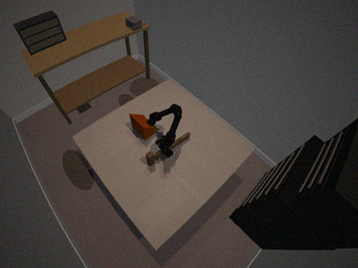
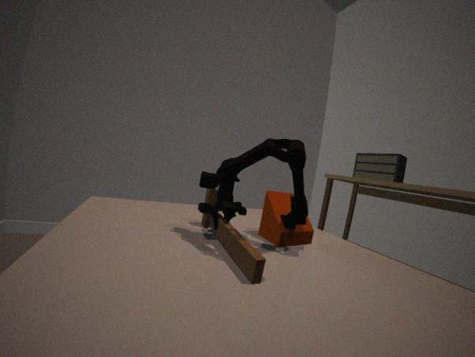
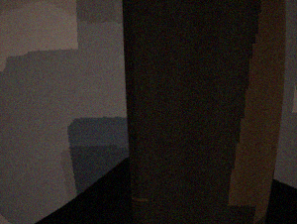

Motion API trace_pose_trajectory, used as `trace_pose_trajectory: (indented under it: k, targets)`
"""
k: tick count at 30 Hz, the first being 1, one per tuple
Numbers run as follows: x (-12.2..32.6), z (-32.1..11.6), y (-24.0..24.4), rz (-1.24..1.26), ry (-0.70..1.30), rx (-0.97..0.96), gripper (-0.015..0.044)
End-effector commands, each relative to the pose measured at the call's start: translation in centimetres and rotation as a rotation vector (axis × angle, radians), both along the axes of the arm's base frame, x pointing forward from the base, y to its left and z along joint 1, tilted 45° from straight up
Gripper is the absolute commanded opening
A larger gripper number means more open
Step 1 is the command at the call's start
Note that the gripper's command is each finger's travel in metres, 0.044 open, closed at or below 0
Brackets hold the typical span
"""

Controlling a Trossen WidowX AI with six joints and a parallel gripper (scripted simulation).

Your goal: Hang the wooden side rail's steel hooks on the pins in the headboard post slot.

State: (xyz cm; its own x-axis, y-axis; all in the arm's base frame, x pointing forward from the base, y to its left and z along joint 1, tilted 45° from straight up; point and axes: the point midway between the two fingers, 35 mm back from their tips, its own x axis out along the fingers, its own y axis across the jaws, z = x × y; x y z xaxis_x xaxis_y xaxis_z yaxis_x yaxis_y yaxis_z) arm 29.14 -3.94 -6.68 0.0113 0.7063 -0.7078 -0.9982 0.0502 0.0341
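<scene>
The wooden rail (image 1: 182,140) (image 2: 241,252) (image 3: 188,99) runs away from the post, its far end low at the table top. My gripper (image 1: 164,150) (image 2: 222,219) is shut on the rail near its post-side end, which seems a little above the table. The headboard post (image 1: 150,159) (image 2: 211,194) stands upright just beyond that end. The gap between them is very small, and I cannot tell whether they touch. The hooks, the slot and the pins are too small, dark or hidden to make out. The wrist view shows mostly the rail's dark face.
An orange wedge-shaped block (image 1: 141,126) (image 2: 272,223) stands beside the arm's base. A small grey object (image 1: 159,132) lies by it. The pale table top (image 1: 188,187) (image 2: 138,300) carries them. A wooden workbench (image 1: 88,36) (image 2: 426,189) stands beyond the table.
</scene>
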Motion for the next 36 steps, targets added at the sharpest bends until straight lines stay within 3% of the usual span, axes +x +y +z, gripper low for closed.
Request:
trace_pose_trajectory:
  k: [1,36]
  targets:
    - [0.15,-0.01,-0.54,-0.006,-0.007,-0.009,0.0]
    - [0.1,-0.3,-0.74,-0.006,-0.007,-0.009,0.0]
